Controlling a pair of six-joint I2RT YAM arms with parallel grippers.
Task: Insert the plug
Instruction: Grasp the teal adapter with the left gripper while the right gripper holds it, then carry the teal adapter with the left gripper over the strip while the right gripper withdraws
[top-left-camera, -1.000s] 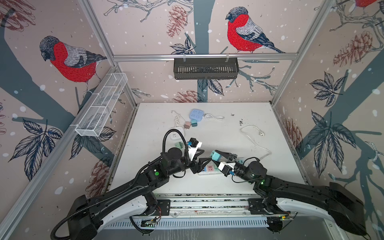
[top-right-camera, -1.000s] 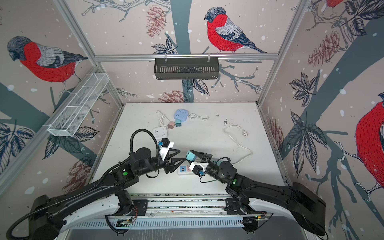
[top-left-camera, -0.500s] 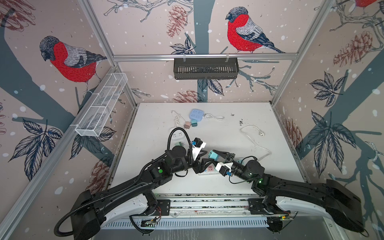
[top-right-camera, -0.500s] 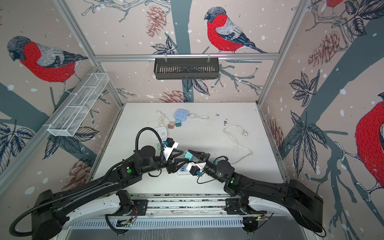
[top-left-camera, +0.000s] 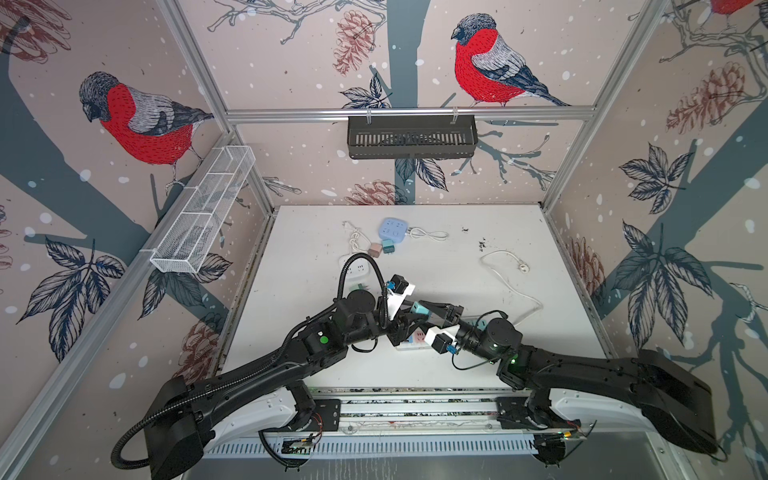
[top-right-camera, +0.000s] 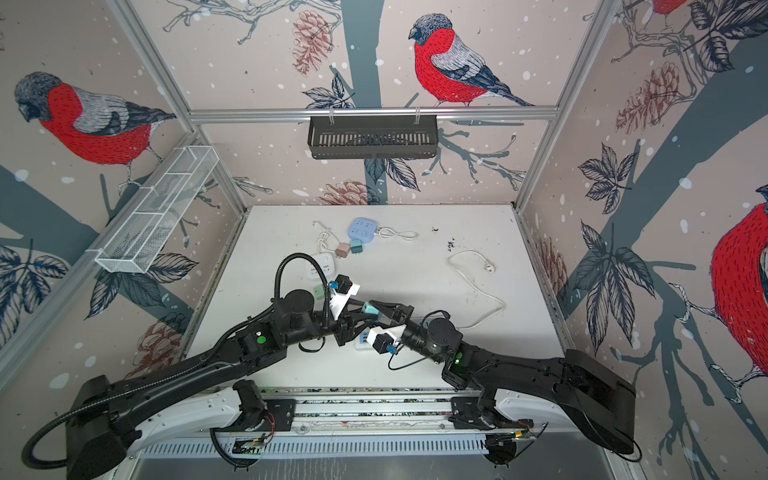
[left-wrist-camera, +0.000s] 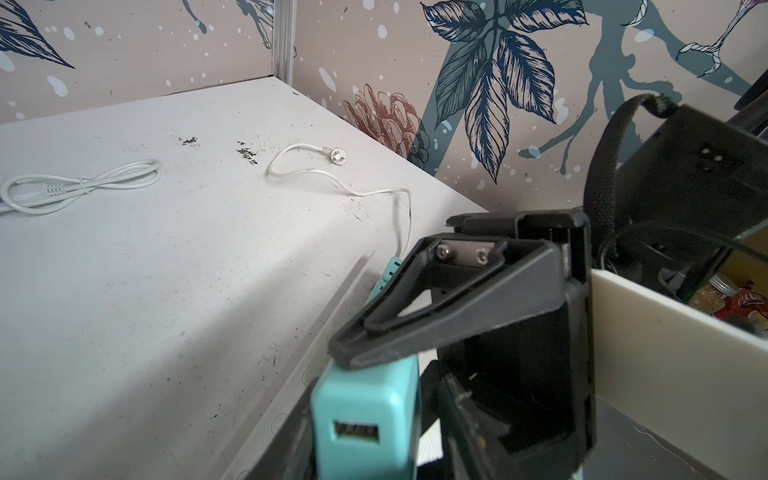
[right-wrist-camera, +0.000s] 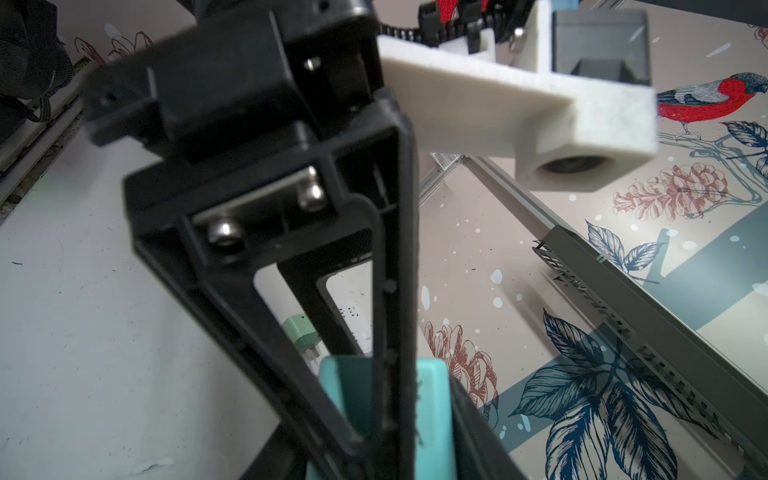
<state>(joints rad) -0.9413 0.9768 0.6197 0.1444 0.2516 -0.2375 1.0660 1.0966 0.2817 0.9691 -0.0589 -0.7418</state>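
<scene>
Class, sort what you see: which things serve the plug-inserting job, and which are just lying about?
Job: teal plug, white power strip.
Lying about: blue socket cube, pink adapter, green adapter, white socket, loose white cable, black basket, wire basket.

Two eyes overhead, two up close

Both top views looked down from high above the front edge of the white table (top-left-camera: 436, 270), side by side and facing the back wall (top-left-camera: 316, 166), far enough off to take in the whole tabletop from wall to wall. The left wrist camera sat low and very near, looking across the table to the right wall (left-wrist-camera: 540, 174); the right wrist camera, equally near, tilted toward the black basket (right-wrist-camera: 644, 332). All four views shared the teal plug (left-wrist-camera: 365, 419).
</scene>
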